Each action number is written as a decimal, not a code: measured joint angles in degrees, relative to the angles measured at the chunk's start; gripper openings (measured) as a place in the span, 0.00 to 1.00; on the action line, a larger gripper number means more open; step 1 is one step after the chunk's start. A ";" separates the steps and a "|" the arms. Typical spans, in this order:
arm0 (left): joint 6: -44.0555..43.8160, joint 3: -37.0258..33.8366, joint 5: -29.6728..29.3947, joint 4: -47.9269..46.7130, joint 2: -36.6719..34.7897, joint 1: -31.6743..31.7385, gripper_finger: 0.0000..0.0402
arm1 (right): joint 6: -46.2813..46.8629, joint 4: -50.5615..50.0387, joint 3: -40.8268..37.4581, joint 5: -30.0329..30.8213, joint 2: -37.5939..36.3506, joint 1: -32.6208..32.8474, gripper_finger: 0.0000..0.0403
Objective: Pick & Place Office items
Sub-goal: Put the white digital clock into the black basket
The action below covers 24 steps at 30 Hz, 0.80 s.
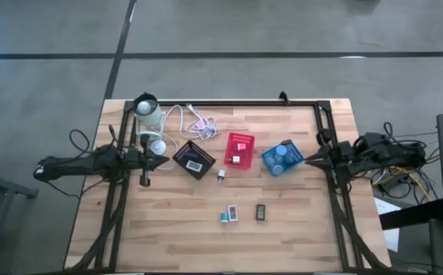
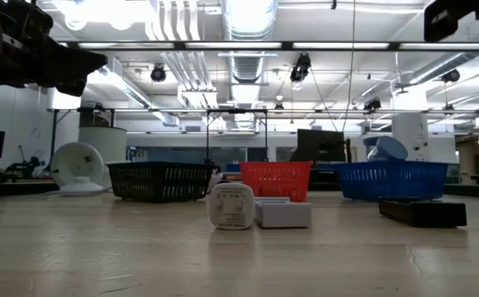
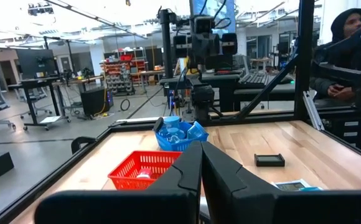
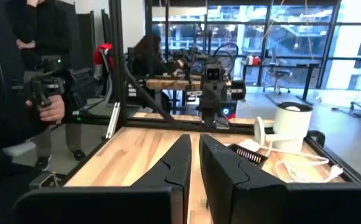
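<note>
Still loose on the wooden surface (image 1: 168,221) lie four small office items: a white plug-like block (image 1: 221,176), a teal block, a flat white device and a flat black block (image 1: 260,211). They look light, stiff and smooth; pinch each across its short sides. Left hand (image 1: 163,161) and right hand (image 1: 307,160) hover pressed together, empty. Behind stands a busy workshop with people.

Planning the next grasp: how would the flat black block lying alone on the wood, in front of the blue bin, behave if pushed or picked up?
The flat black block lies low and wide, so it would probably slide rather than tip or roll. It looks rigid and light. Its thin profile may leave fingers little to grip.
</note>
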 joint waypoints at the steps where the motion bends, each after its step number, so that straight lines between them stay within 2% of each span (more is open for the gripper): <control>1: 0.00 0.00 0.00 0.00 0.01 0.00 0.03 | 0.03 1.19 -1.22 0.08 -0.70 0.00 0.07; 7: 0.39 0.00 0.04 0.02 0.01 0.00 0.03 | 1.12 14.72 -9.93 3.79 -5.38 0.00 0.07; 10: 0.43 0.00 0.02 0.06 0.01 -0.01 0.03 | 0.96 17.61 -14.14 4.71 -6.54 0.02 0.07; 24: -0.55 0.00 -0.35 -0.54 0.05 -0.02 0.02 | 1.69 20.47 -22.78 6.24 -6.53 0.00 0.07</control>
